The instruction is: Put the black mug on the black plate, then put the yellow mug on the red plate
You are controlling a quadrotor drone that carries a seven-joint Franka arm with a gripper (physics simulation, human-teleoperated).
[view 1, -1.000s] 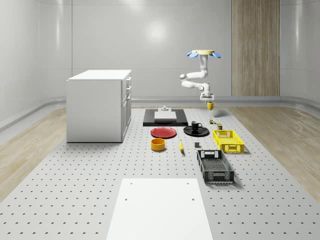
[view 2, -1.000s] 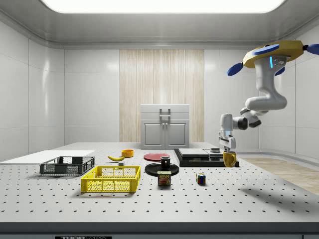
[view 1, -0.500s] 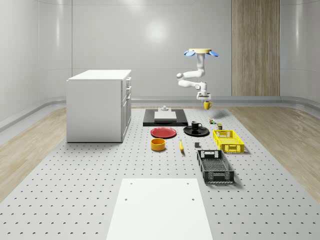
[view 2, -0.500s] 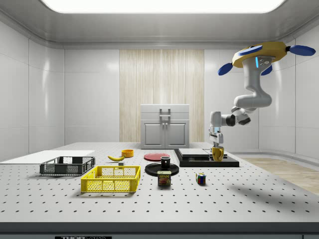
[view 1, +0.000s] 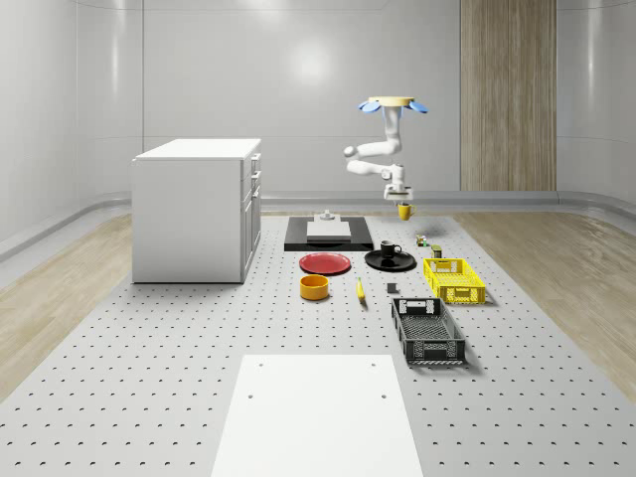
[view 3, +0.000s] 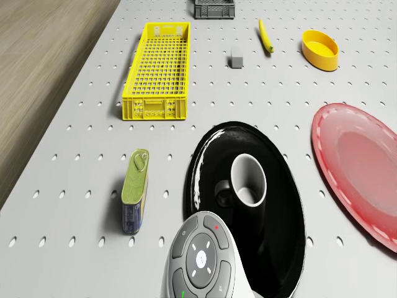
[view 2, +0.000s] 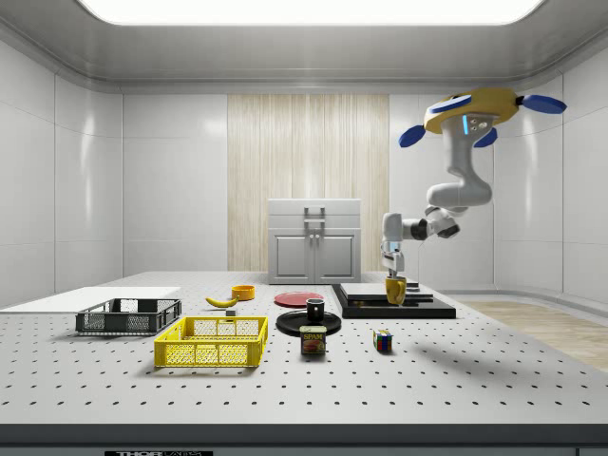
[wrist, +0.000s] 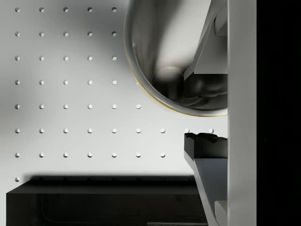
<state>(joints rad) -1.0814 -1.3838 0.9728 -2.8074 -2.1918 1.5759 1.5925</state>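
The gripper [view 2: 394, 276] points straight down and holds the yellow mug [view 2: 395, 291] by its rim, with one finger [wrist: 207, 42] inside the cup. The mug hangs in the air, up off the table [view 1: 179, 378]. In the side view it hangs in front of the flat black base [view 2: 391, 306], near the far edge of the table. The drone [view 1: 394, 103] hovers high over that far part of the table, and its white arm [view 2: 446, 195] bends down to the gripper. The black mug [view 3: 245, 182] already sits on the black plate [view 3: 208, 155], with its open top facing straight up. The red plate [view 1: 325, 263] lies flat just beside the black plate, on the side nearer the white cabinet [view 1: 197, 207]. A yellow bowl [view 1: 314, 287] and a banana [view 1: 360, 289] lie a bit closer to the near edge. A yellow basket [view 1: 454, 279] and a black basket [view 1: 427, 331] sit toward the table's edge at the whole-scene view's right. A small tin can [view 3: 134, 190] lies near the black plate, and a coloured cube [view 2: 382, 341] stands not far from it.
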